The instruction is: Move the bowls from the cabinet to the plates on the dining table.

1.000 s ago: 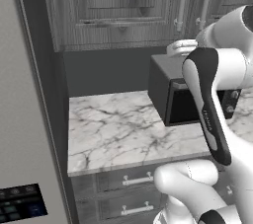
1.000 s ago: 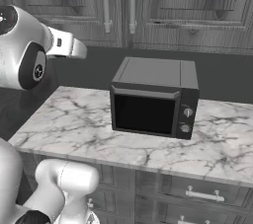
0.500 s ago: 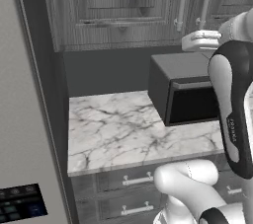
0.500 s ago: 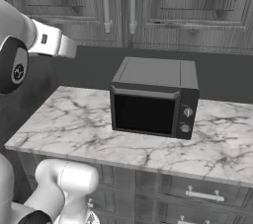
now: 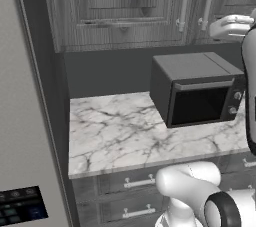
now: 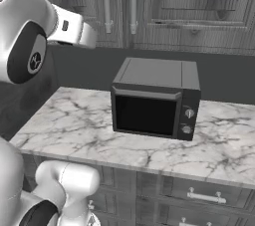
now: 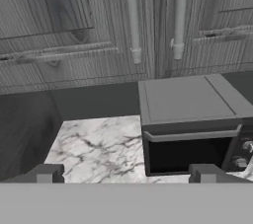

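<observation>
We see the end effector (image 7: 123, 172) w/ fingers spread apart, nothing between them. It faces the cabinet (image 7: 74, 20), doors closed, above the microwave (image 7: 190, 122) at the counter's (image 7: 99, 149) back edge.

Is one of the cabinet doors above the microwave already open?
No, in the hand view both cabinet doors are shut, with their two bar handles hanging side by side above the microwave.
</observation>
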Available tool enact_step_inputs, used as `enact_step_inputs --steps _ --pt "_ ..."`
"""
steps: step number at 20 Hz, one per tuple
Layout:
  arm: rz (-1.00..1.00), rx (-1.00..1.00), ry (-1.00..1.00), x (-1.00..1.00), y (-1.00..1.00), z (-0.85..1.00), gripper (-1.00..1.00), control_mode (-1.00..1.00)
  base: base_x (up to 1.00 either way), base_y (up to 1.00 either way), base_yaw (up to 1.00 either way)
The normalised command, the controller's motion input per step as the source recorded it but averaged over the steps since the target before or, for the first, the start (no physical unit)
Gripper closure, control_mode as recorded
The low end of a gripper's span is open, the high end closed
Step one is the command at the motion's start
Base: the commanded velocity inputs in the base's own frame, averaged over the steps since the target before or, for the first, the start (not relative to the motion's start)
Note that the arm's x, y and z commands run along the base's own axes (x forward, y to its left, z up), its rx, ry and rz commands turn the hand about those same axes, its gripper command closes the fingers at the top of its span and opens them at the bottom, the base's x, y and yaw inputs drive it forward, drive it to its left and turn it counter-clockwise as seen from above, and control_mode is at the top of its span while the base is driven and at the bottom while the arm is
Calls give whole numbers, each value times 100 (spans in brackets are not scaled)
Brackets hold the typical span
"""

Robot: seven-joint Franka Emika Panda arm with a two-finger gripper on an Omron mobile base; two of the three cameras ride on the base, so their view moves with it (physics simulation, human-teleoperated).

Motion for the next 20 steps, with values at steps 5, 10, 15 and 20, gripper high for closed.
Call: enact_step_inputs --steps 5,10,15,20 --pt "4 0 0 6 -20 21 -100 -100 0 0 0" --pt "2 0 0 20 0 26 -100 -100 0 0 0" --pt "0 -6 1 34 9 10 -100 -100 0 0 0" --pt "0 -15 0 17 25 0 -100 -100 0 0 0"
